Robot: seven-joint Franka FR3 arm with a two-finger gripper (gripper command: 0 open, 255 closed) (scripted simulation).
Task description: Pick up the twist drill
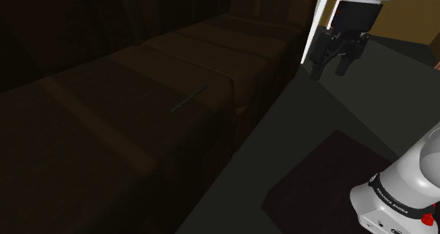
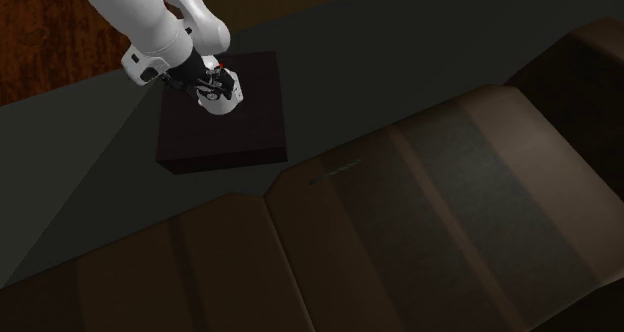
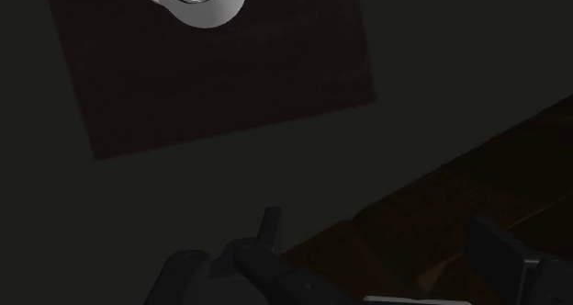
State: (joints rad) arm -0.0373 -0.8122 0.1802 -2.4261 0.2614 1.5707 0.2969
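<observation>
The twist drill (image 1: 188, 99) is a thin dark rod lying flat on a brown sofa seat cushion (image 1: 141, 120); it also shows near the cushion's front edge as a short grey line, the drill (image 2: 336, 169). My black gripper (image 1: 337, 60) hangs high above the floor, well off the shoulder view's right of the drill and far from it. Its fingers stand apart with nothing between them. In the wrist view the gripper (image 3: 381, 257) looks down on dark floor and the sofa's front edge (image 3: 477, 184).
The long brown sofa (image 2: 420, 210) has several seat cushions and a backrest. Between the sofa and my dark square stand (image 2: 225, 110) lies a dark grey floor strip (image 1: 296, 134). The white arm base (image 2: 215, 85) sits on the stand.
</observation>
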